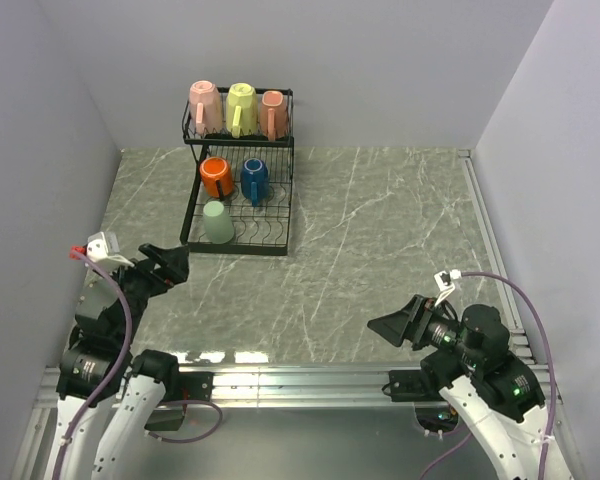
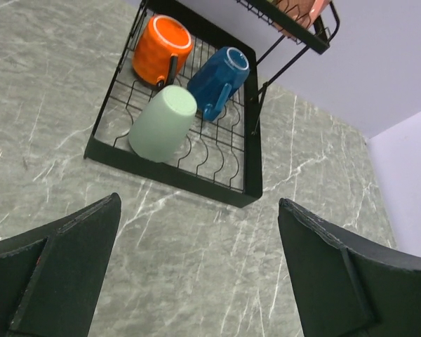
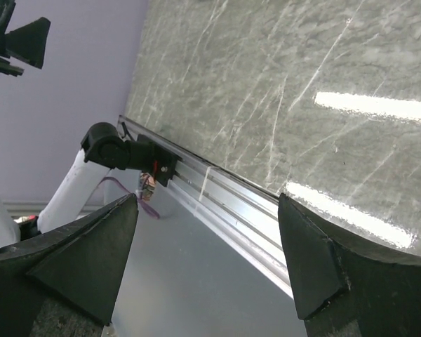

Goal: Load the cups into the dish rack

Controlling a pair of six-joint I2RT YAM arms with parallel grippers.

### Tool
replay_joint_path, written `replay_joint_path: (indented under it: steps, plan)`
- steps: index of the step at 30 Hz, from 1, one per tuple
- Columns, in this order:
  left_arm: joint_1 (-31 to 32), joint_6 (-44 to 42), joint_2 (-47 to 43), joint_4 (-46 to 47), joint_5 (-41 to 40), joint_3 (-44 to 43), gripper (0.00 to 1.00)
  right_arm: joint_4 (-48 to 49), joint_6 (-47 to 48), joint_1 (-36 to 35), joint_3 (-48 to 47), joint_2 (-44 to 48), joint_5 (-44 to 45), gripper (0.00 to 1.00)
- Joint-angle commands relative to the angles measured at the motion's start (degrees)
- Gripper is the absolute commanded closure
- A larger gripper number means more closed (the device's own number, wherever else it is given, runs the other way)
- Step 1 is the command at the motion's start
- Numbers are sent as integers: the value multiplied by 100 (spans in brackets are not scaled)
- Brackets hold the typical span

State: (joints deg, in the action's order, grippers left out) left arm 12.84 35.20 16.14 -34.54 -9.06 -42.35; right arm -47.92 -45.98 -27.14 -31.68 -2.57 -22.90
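**Loaded rack, both arms moving.** All six cups sit in the dish rack [image 1: 236, 249] at the far left of the table [image 1: 400, 220]. A pink cup [image 1: 204, 106], the pale yellow cup [image 1: 241, 106] and a second pink cup [image 1: 273, 112] stand mouth-down in the upper basket [image 1: 238, 139]. The orange cup [image 1: 216, 175], the blue cup [image 1: 254, 178] and the pale green cup [image 1: 218, 222] lie in the lower tray [image 1: 265, 228], the green one nearest its front rim. The left gripper [image 1: 172, 264] hangs near the rack's front corner, jaws apart and empty. The right gripper [image 1: 388, 322], likewise apart and empty, hangs well away at the near right. Loading appears complete. The chief hazard, by judgement, is contact: a careless swing of the left arm could nudge the rack, and the handleless green cup, leaning on the wires, could roll or slide off the front.
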Motion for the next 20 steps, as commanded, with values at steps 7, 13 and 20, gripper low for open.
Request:
replay_joint_path:
  steps: [7,13,20]
  plan:
    - [8,-373,618,905,325,-81,1,625,124,-11,-664,-464,66,10]
    - [8,-487,838,1257,107,-11,1,890,-43,-20,-612,-332,365,0]
    - [8,-541,1040,1336,-323,-10,1,1074,71,-20,-602,-542,514,0]
